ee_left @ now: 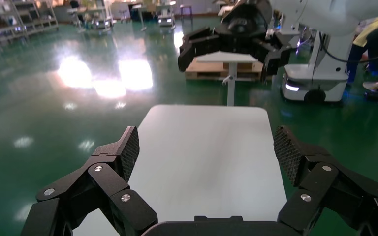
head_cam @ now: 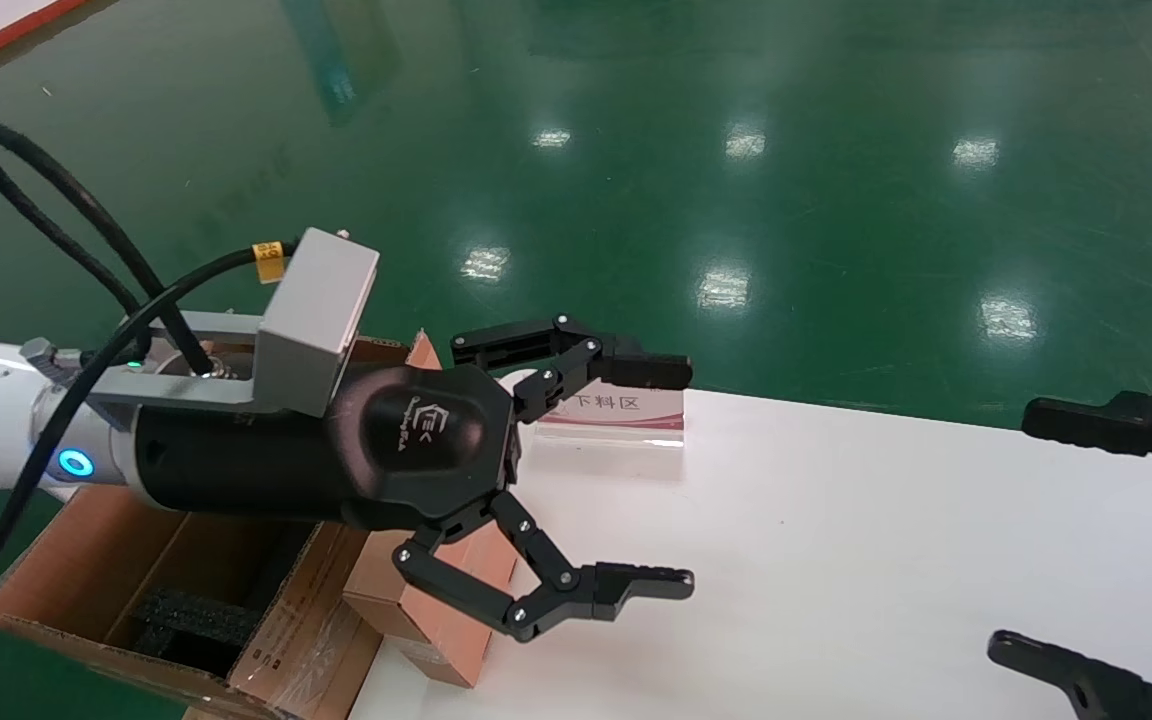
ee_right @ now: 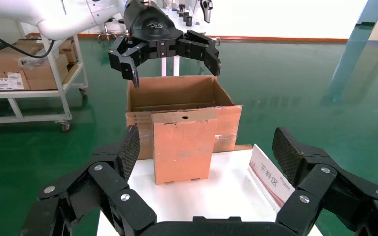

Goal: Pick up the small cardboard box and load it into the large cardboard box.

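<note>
The small cardboard box [ee_right: 182, 145] stands upright on the white table [ee_right: 211, 196], its round hole near the top. The large cardboard box [ee_right: 177, 96] stands open just behind it, off the table's end. In the head view the small box [head_cam: 436, 645] shows partly under my left arm, beside the large box [head_cam: 56, 560], which has black foam [head_cam: 186, 615] inside. My left gripper [head_cam: 686, 475] is open and empty, hovering above the small box; the right wrist view shows it [ee_right: 170, 51] over both boxes. My right gripper [head_cam: 1016, 530] is open and empty at the table's right end, facing the small box.
A sign card with Chinese text [head_cam: 616, 410] stands on the table near the far edge, beside the small box. A cart with cartons [ee_right: 10, 73] stands on the green floor beyond. The table top [ee_left: 206, 147] between the two grippers is bare.
</note>
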Robot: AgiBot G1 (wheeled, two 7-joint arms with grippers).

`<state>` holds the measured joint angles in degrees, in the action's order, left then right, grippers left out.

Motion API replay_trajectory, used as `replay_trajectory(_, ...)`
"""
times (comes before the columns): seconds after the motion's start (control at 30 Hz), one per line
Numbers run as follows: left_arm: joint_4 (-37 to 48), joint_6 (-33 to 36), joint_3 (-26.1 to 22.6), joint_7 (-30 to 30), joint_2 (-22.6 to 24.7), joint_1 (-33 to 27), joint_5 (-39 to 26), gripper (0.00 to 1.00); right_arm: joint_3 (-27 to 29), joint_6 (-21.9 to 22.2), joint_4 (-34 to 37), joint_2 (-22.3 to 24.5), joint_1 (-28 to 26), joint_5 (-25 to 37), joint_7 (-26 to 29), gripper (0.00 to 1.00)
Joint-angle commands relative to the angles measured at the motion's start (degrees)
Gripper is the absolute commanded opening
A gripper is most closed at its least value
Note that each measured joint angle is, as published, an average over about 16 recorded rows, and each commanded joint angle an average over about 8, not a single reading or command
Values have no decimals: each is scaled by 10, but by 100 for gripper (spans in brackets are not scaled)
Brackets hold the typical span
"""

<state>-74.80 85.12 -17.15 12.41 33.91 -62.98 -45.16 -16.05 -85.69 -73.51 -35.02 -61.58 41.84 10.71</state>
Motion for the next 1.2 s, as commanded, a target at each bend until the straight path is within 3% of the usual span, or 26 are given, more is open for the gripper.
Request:
replay_trajectory(0.03, -5, -3, -1, 3, -4, -1, -7, 100, 0, 0, 0, 0, 0, 0, 0, 100)
replay_trajectory(0.3, -19, 9, -63, 79, -9, -84, -143, 100, 0, 0, 0, 0, 0, 0, 0, 100)
replay_trajectory(0.6, -19, 53, -199, 224, 30, -239, -344, 100, -1, 0, 0, 0, 0, -1, 0, 100)
replay_trajectory(1.2, -25, 52, -437, 423, 30, -441, -396, 100, -2, 0, 0, 1, -1, -1, -1, 100)
